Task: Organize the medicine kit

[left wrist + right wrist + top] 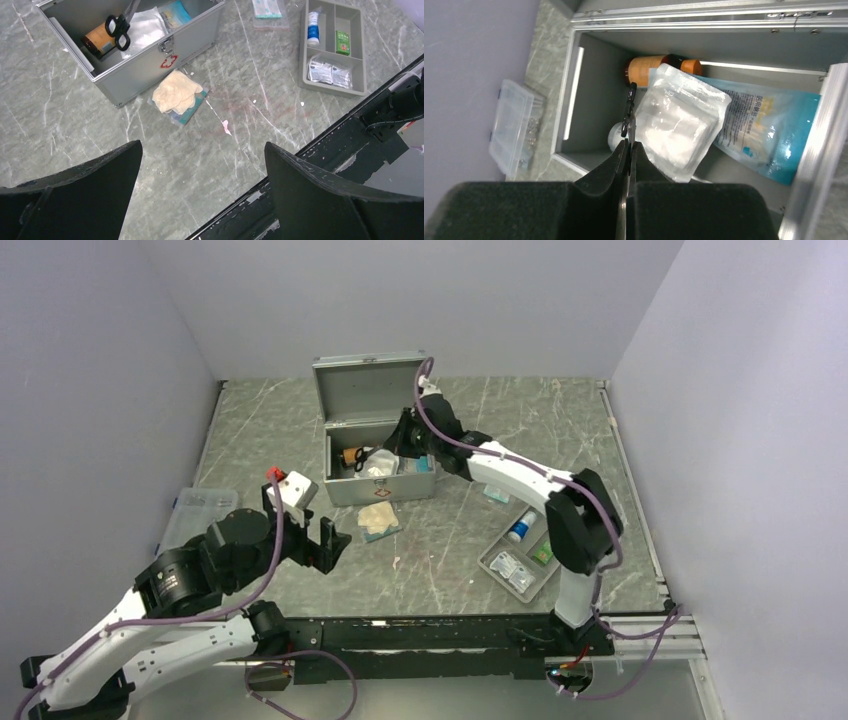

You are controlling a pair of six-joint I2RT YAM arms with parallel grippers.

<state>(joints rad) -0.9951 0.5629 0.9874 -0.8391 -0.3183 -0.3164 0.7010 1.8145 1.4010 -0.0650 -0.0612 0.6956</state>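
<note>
The medicine kit (380,490) is a silver metal case with its lid up and a red mark on its front (145,70). Inside lie an orange bottle (649,65), a clear gauze packet (679,120) and a blue pouch (769,130). My right gripper (400,448) reaches into the case (594,90) and is shut (629,145) on the blade of black-handled scissors (629,107), whose handles rest over the bottle (117,27). My left gripper (330,540) hovers open (202,150) above bare table near the front edge, holding nothing.
Beige gloves (177,92) lie on a teal packet in front of the kit. A grey divided tray (332,75) with a small bottle and packets sits to the right (498,570). A clear plastic box (200,515) is at the left. A sealed packet (267,7) lies beside the tray.
</note>
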